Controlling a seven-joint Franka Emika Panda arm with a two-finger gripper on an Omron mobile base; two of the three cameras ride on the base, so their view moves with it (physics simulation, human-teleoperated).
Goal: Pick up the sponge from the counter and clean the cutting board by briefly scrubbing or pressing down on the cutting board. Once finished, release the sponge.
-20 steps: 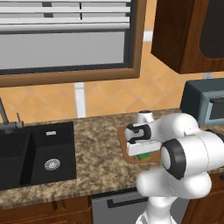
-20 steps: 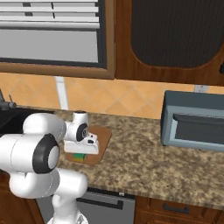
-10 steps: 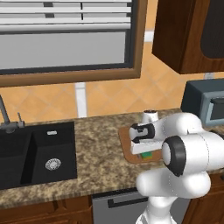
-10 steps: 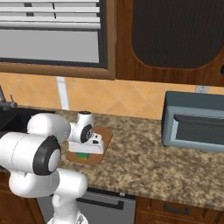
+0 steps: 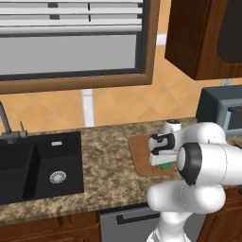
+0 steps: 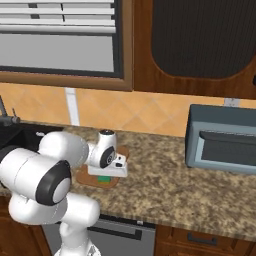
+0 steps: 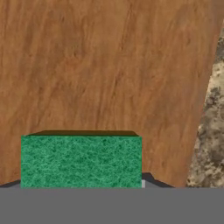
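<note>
**Sponge over the board, sink to the left, microwave to the right**

The cutting board (image 5: 142, 158) lay on the counter (image 5: 104, 175), before the wall. The sponge (image 5: 166, 166) sat over the board's near part, under the gripper (image 5: 159, 160). The sink (image 5: 38, 165) was set into the counter well to the left. The microwave (image 6: 222, 140) stood on the counter, well right of the board.

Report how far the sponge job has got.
Done: the sponge is off the counter and over the cutting board. In hand: the gripper holds it low on the board, apparently pressing or scrubbing. Left: finish and release the sponge.
</note>
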